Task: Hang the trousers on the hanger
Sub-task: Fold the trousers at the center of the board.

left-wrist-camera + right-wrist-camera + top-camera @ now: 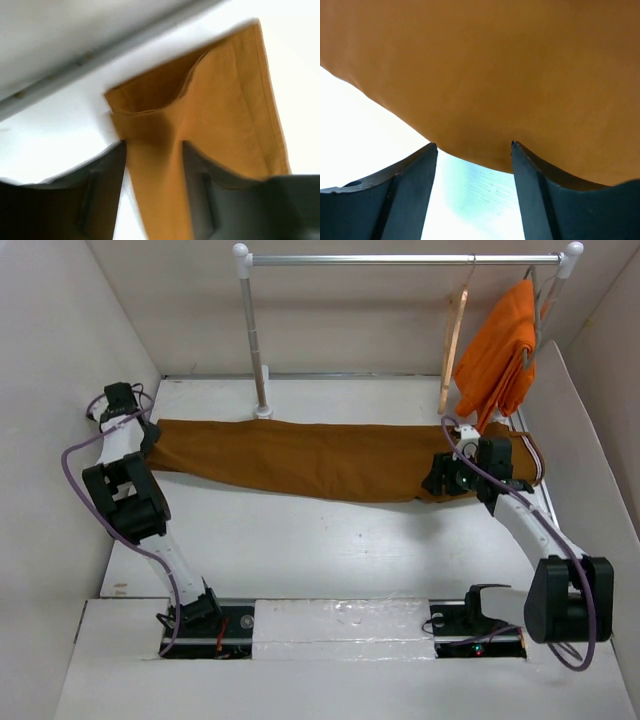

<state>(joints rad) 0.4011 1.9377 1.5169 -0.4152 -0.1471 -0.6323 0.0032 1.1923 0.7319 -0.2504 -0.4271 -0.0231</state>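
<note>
Left end effector (154, 145) is sitting low over one end of the trousers (320, 460). One finger is standing at the cloth's outer edge and the other is above the cloth. Its jaws are standing partly apart with a strip of the rust-brown fabric between them, so I am reading it as open, and nothing is lifted. The right end effector (472, 145) is waiting at the opposite end. Its jaws are also apart, the white bench (300, 550) is showing through the gap, and the near edge of the cloth is just reaching the fingertips. It is holding nothing.

The trousers are lying flat and stretched long across the bench, from the left arm to the right arm. The hanger (453, 345) is hanging by its hook from the clothes rail (400, 258) at the back. It is just beside a brighter orange garment (500, 340) and is well apart from the trousers.

To my judgement, the work is at the gripping step and the hanging has not started. The next move is asking both arms to pinch their own end firmly. The right fingers are needing to come further over the cloth first, because only its edge is between them. After this the cloth must be raised evenly and brought to the hanger's lower bar. A loose pinch on such thin fabric could let one end slip.
</note>
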